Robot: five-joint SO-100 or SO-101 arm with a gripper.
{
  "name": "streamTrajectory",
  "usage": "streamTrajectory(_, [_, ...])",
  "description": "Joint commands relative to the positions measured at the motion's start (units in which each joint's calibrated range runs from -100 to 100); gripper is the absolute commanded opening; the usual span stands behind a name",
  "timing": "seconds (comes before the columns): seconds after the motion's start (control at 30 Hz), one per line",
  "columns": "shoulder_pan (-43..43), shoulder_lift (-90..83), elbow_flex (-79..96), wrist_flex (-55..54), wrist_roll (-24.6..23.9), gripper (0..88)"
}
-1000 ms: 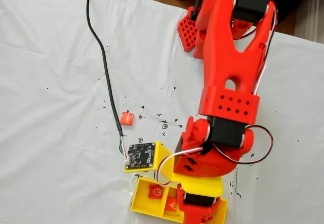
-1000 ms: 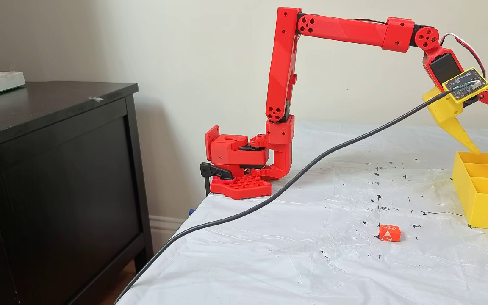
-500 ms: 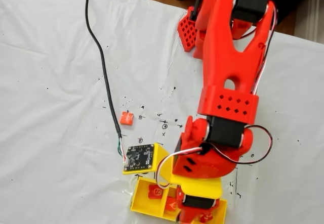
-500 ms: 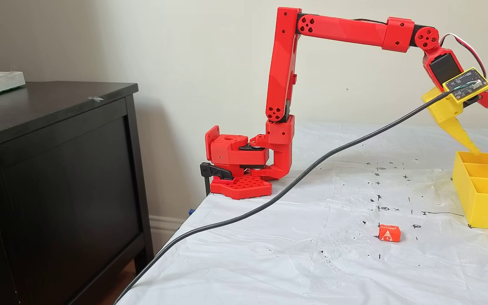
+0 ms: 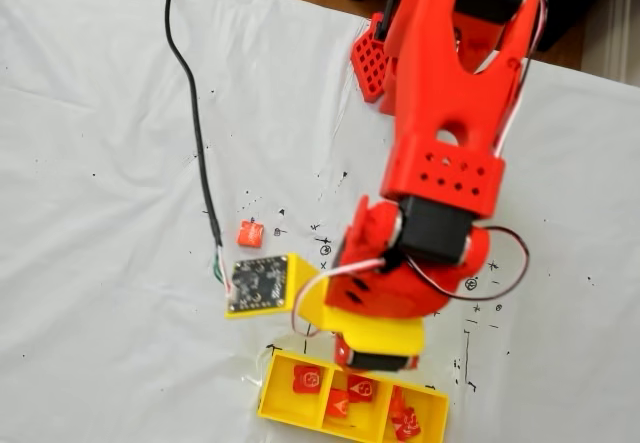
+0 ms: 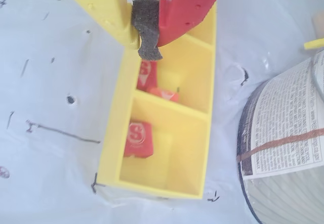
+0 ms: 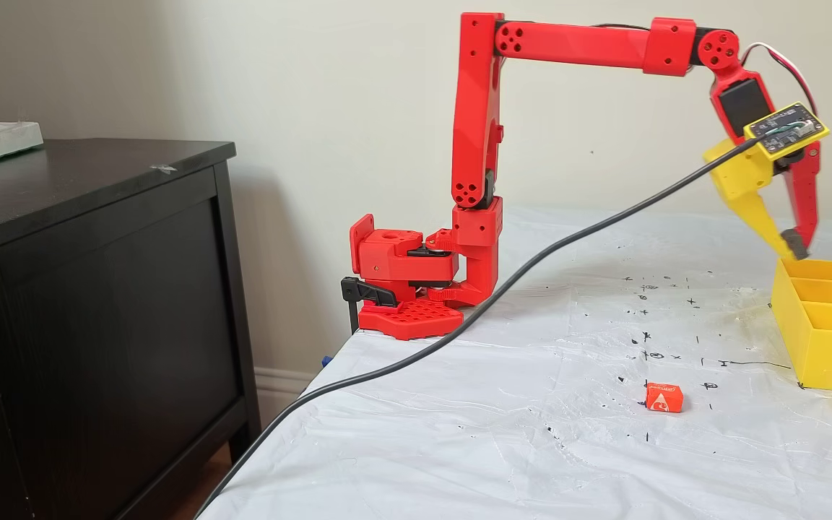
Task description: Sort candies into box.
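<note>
Yellow box (image 5: 275, 400) holds five candies; gripper (image 6: 148, 48) just above its rim, fingers together, empty. Drop looks done. Next: reach the loose candy (image 5: 249, 233) well clear of the box.

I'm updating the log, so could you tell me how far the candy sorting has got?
Five candies lie in the yellow tray: one, two, two per compartment. The gripper is shut and empty above the tray. One candy is left on the table.
</note>
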Motion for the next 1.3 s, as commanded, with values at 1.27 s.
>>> streamTrajectory(1.27, [26.4,-1.8,9.6,9.7,20.1,26.7])
